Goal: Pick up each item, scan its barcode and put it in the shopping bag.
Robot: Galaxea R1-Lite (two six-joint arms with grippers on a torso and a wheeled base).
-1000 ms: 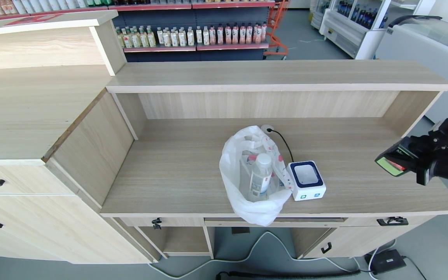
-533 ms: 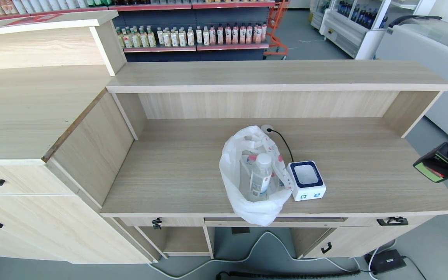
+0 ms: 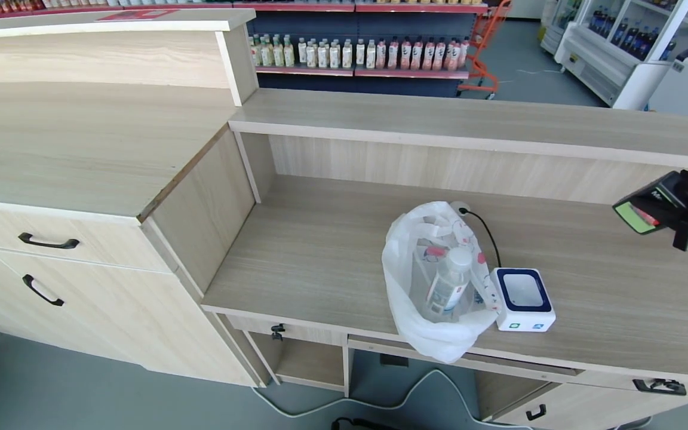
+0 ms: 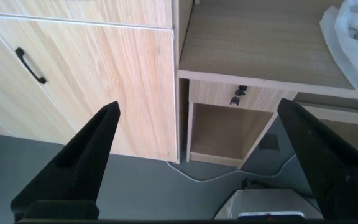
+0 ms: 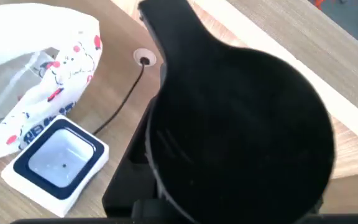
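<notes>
Right pincer (image 3: 682,206) clasps dark item (image 3: 642,209), away from bag (image 3: 399,272).

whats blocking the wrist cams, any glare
Right wrist view: dark round shape near the lens hides much of the counter; no glare on the scanner. Left wrist view: left gripper's dark fingers frame both sides. Head view: green-faced item in the right gripper evenly lit.

counter (image 3: 320,251) open l of bag (image 3: 433,280); scanner (image 3: 523,291) touching r.
</notes>
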